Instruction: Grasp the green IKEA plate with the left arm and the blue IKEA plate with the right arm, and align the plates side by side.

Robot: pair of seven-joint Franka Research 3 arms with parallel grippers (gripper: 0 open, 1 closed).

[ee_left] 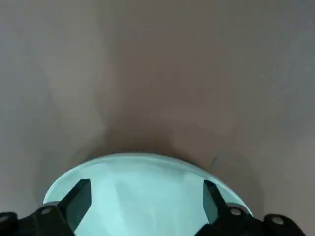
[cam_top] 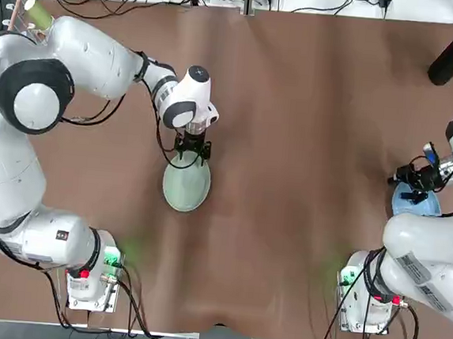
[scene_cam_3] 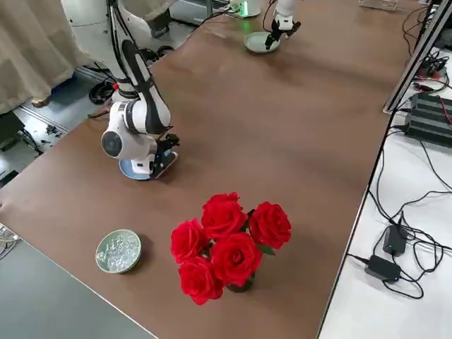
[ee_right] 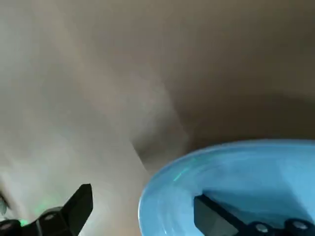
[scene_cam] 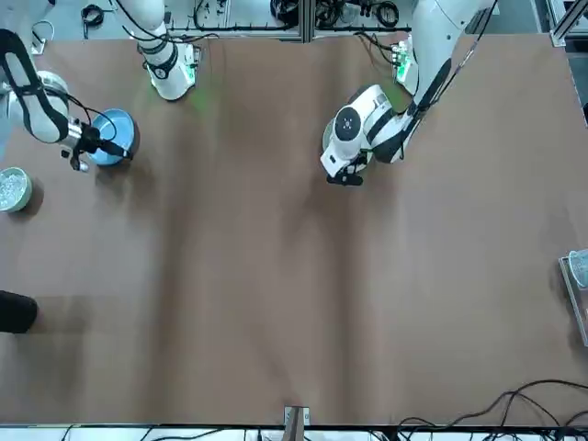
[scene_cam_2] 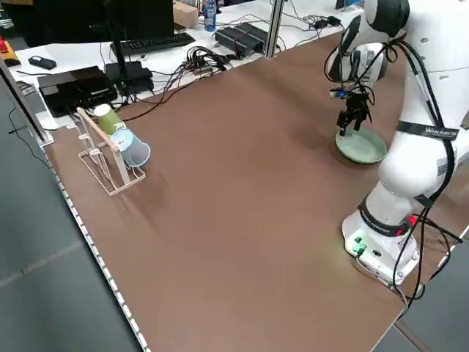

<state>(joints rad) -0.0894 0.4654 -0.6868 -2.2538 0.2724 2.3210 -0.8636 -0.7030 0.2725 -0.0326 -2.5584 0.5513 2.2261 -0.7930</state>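
Top view showed the left gripper (cam_top: 191, 154), fingers apart, at the green IKEA plate's (cam_top: 186, 186) twelve o'clock rim; the right gripper (cam_top: 410, 174), fingers apart, straddled the blue IKEA plate's (cam_top: 415, 203) eleven o'clock rim.

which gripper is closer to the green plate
Left. The left gripper sits right over the far rim of the green plate, fingers open over it. The right gripper is far across the table, at the blue plate.
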